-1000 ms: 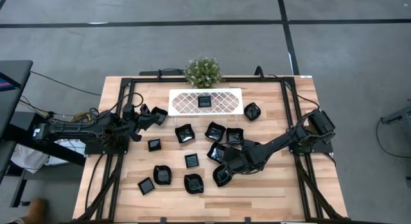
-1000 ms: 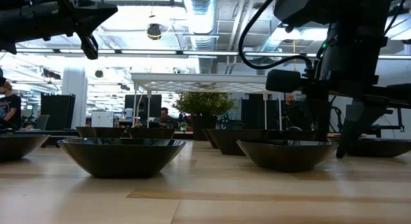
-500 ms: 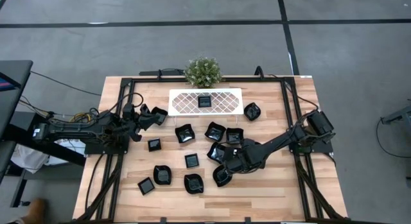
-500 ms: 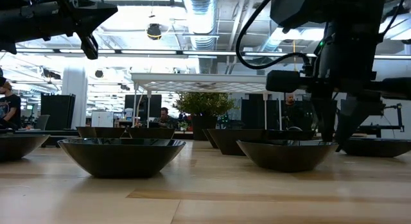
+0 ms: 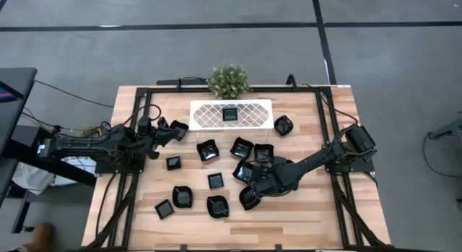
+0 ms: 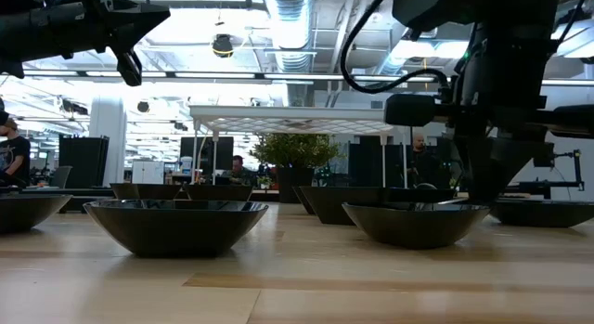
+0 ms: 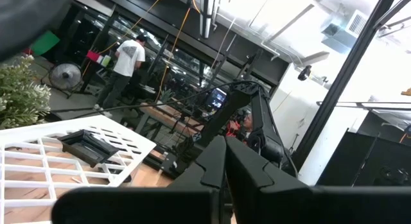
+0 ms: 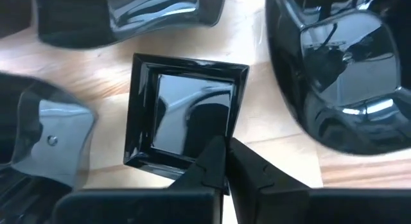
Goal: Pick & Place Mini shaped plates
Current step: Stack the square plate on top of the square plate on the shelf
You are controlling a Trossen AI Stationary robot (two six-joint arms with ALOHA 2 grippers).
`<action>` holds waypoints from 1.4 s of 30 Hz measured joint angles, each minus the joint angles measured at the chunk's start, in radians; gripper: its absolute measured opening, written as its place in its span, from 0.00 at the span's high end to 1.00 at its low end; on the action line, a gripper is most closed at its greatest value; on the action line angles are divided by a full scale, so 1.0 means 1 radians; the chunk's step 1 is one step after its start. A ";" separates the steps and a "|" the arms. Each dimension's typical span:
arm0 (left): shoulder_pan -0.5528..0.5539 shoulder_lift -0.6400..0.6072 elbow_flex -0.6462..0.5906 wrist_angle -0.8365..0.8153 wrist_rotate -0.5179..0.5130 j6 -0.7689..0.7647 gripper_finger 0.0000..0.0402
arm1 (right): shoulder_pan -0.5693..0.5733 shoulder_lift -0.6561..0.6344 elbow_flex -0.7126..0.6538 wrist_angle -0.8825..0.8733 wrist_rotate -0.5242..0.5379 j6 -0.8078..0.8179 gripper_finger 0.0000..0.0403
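Several glossy black mini plates [image 5: 208, 149] lie spread over the wooden table, and one square one [image 5: 229, 114] sits on the white lattice tray [image 5: 254, 115]. My right gripper [image 5: 252, 192] is down at a square plate [image 8: 183, 115] near the table's middle front and is shut at its rim. In the low view its fingers [image 6: 483, 189] reach that plate's right end [image 6: 418, 222]. My left gripper [image 5: 167, 131] is shut, empty and raised above the table's left side [image 6: 130, 45], next to a wavy plate [image 5: 179, 127]. My right gripper [image 8: 225, 153] has the square plate by its side rim, close to a corner [image 8: 232, 124]. One finger is inside the hollow and one outside. The fingers come from above, pointing down. The plate is tilted, just off the table.
A small green potted plant [image 5: 228, 80] stands behind the tray at the far edge. Other plates crowd around the held one: a large wavy one [image 8: 340, 76] and another [image 8: 160, 18] close by. Black frame rails [image 5: 325, 129] run along both table sides.
My right gripper has closed on the plate. In the low view its two fingers, apart before, now stand together at the plate's rim. The plate has begun to rise from the table.
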 joint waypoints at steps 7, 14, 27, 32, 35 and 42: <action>0.000 0.000 0.000 0.006 0.000 0.000 0.97 | 0.007 0.000 0.063 -0.080 0.008 -0.003 1.00; 0.000 0.000 0.000 0.007 0.000 0.000 0.97 | 0.021 0.000 0.173 -0.242 0.029 -0.004 1.00; 0.000 0.000 0.000 0.016 0.000 0.000 0.97 | 0.022 -0.001 0.468 -0.453 0.122 -0.176 1.00; 0.000 0.000 0.000 0.021 0.000 0.000 0.97 | -0.009 -0.001 0.576 -0.494 0.174 -0.280 1.00; 0.000 0.000 0.000 0.022 0.000 0.000 0.97 | -0.043 -0.002 0.629 -0.490 0.193 -0.373 1.00; 0.000 0.000 0.000 0.023 0.000 0.000 0.97 | -0.143 -0.002 0.708 -0.432 0.194 -0.653 1.00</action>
